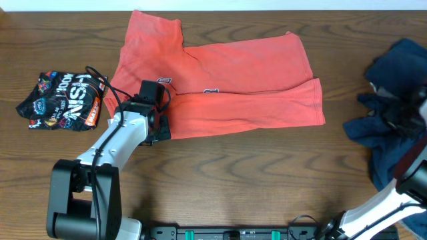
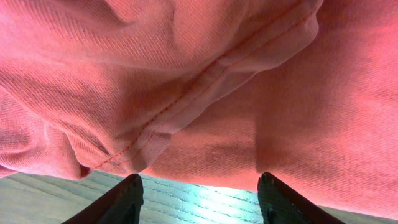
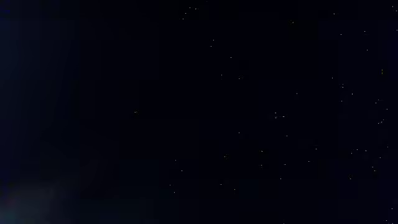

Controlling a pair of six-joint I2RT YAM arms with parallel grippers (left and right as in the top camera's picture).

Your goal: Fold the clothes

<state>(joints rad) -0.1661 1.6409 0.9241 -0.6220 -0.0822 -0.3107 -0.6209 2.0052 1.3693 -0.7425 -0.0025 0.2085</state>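
Observation:
The coral-red T-shirt (image 1: pixel 220 80) lies on the wooden table, its lower part folded up in a long band, and a bit of the chest print shows at the fold. It fills the left wrist view (image 2: pixel 205 81), where a stitched hem lies over the wood. My left gripper (image 1: pixel 162 127) is at the shirt's lower left edge with its fingers (image 2: pixel 200 182) open and empty just above the table. The dark navy garment (image 1: pixel 393 80) is bunched at the far right. My right gripper is buried in it, and the right wrist view is dark.
A small black folded bundle (image 1: pixel 63 100) with white and orange lettering lies at the left, near the left arm. A black cable (image 1: pixel 100 79) loops between it and the shirt. Bare wood table (image 1: pixel 253 173) runs along the front.

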